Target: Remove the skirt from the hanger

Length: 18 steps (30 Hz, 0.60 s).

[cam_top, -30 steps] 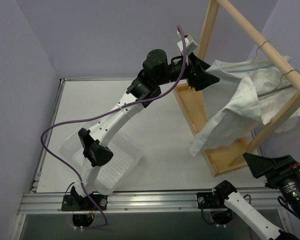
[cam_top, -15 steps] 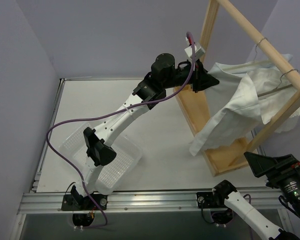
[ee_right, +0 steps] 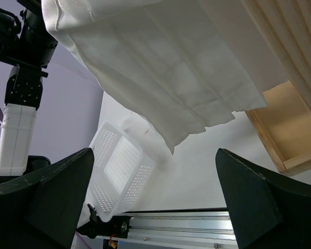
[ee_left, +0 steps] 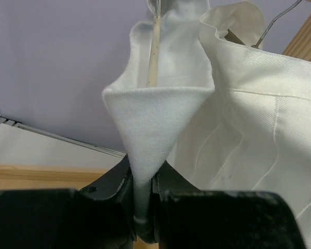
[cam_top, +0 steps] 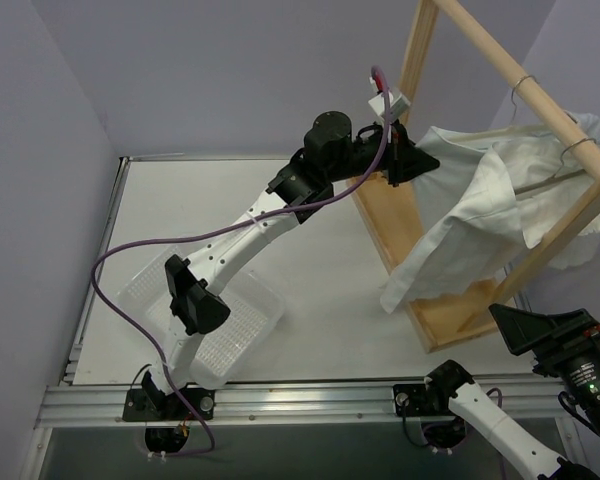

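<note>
A white skirt [cam_top: 475, 215] hangs from a wire hanger [cam_top: 578, 147] on the wooden rack's top rail [cam_top: 510, 70]. My left gripper [cam_top: 427, 158] is raised to the skirt's upper left corner and is shut on it. In the left wrist view a pointed fold of the skirt [ee_left: 155, 119] runs down between the black fingers [ee_left: 114, 181], and the hanger's wire [ee_left: 277, 18] shows at the top right. My right gripper [cam_top: 515, 328] stands open low at the right, below the skirt's hem [ee_right: 160, 67], holding nothing.
A white perforated basket [cam_top: 215, 325] lies on the table near the left arm's base, also seen as the basket [ee_right: 122, 168] in the right wrist view. The wooden rack's base frame [cam_top: 435, 310] stands on the table at the right. A purple cable [cam_top: 130, 250] loops off the left arm.
My left gripper has moved slightly down to the skirt's corner and closed on it. The skirt has shifted little. The right arm has not moved.
</note>
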Each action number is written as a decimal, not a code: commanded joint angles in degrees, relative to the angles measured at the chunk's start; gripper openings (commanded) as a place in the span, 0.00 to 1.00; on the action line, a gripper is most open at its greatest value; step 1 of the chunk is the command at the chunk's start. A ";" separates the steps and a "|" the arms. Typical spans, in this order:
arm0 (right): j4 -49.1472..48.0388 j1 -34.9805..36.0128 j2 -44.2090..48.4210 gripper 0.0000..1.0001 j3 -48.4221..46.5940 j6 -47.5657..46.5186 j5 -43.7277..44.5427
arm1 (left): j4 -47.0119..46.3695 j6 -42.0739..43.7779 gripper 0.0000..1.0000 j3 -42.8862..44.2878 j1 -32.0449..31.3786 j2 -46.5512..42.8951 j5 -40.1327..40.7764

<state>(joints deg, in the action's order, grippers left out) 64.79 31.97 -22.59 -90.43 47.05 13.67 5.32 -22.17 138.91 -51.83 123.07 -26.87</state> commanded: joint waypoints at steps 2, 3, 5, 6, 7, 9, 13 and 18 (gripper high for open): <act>0.24 0.29 -2.90 1.00 -1.50 -0.38 1.27 | -4.27 0.64 0.02 -1.36 -0.11 -7.48 4.02; 0.33 0.29 -2.90 1.00 -1.59 -0.38 1.27 | -4.35 0.73 0.02 -1.80 -0.11 -7.84 4.28; 0.42 0.29 -3.16 1.00 -1.59 -0.38 1.27 | -6.62 0.82 0.02 -2.15 0.07 -8.72 4.55; 0.42 0.29 -3.16 1.00 -1.59 -0.29 1.27 | -6.73 0.82 0.02 -2.15 0.07 -8.89 4.64; 0.42 0.38 -3.25 1.00 -1.59 -0.38 1.27 | -6.64 0.82 0.02 -1.81 0.15 -8.98 4.55; 0.42 0.29 -3.34 1.00 -1.68 -0.20 1.01 | -6.11 0.73 0.02 -1.45 0.33 -9.07 4.90; 0.77 0.38 -3.60 1.00 -2.29 -0.38 1.01 | -6.11 0.20 0.02 -1.10 0.59 -9.25 4.90; 1.12 0.29 -3.87 1.00 -2.56 -0.64 1.01 | -5.94 -0.24 0.02 -0.92 0.86 -9.34 4.38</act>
<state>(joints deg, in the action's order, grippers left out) 65.63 31.97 -23.94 -92.38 47.05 13.72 5.34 -21.87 136.31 -51.27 117.27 -23.14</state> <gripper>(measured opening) 0.999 0.175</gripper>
